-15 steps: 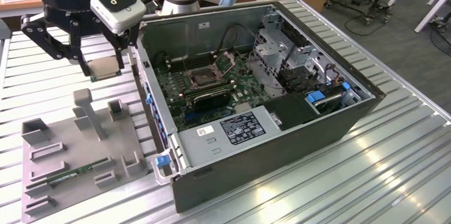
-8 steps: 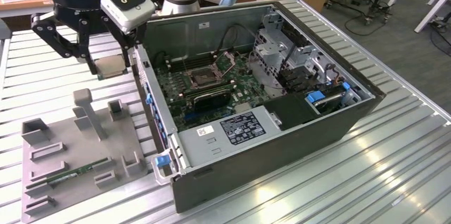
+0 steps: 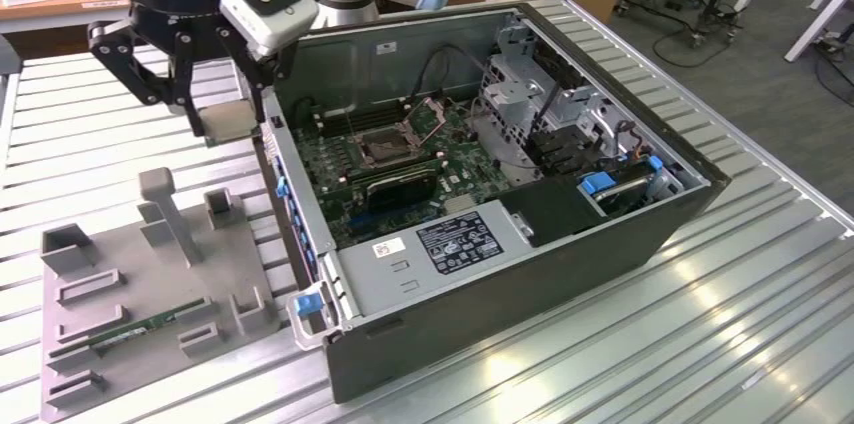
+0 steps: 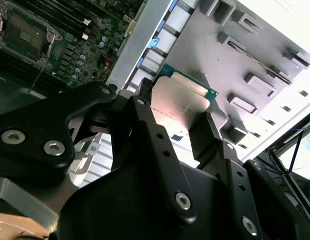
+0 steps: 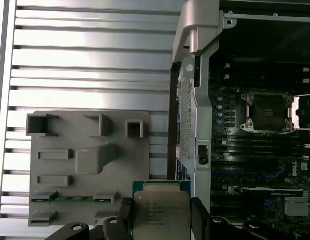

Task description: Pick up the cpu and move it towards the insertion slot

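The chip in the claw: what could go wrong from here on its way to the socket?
The claw grips the chip only by two edges, so it might slip or tilt. The case wall stands between it and the socket; moving across too low could strike it.

Cpu [image 5: 161, 215]: dull silver top with faint dark print and a green rim. Gripper [image 4: 177, 110]: matte black with silver screw heads. Insertion slot [image 5: 268, 112]: dark centre, silvery frame. Motherboard [image 3: 461, 179]: dark green, crossed by black strips. Case [image 3: 534, 274]: charcoal outside, pale grey within, with blue clips [image 3: 308, 304] at its seven o'clock corner in the exterior view. Fixture [image 3: 134, 274], at eight o'clock of the case in that view: plain mid-grey, carrying a green memory stick [image 3: 147, 326]. Table [image 3: 694, 344]: bright silver, patterned with parallel ribbed lines.
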`<state>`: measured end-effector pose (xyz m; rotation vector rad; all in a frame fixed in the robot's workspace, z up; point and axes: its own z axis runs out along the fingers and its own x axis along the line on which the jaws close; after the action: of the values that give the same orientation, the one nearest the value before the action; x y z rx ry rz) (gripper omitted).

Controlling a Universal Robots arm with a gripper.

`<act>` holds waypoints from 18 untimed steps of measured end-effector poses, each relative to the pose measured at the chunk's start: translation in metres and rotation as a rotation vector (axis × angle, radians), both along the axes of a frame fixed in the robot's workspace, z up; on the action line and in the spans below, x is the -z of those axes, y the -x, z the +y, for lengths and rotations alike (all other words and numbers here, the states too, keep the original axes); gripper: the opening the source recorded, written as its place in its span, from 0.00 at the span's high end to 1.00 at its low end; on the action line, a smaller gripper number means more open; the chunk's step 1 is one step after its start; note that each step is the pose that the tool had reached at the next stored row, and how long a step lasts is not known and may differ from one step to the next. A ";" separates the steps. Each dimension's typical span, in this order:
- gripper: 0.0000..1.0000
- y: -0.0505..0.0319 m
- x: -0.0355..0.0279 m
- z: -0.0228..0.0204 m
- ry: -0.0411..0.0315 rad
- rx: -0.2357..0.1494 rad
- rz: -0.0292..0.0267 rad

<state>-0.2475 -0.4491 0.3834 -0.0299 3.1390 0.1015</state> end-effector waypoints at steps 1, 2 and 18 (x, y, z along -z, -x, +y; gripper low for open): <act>0.45 -0.0024 0.0000 0.0001 -0.0001 0.000 -0.0001; 0.45 -0.0049 0.0001 0.0001 0.0000 0.000 0.0000; 0.45 -0.0498 0.0007 0.0006 0.0000 0.000 0.0000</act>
<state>-0.1978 -0.4485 0.3828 -0.0301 3.1391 0.1014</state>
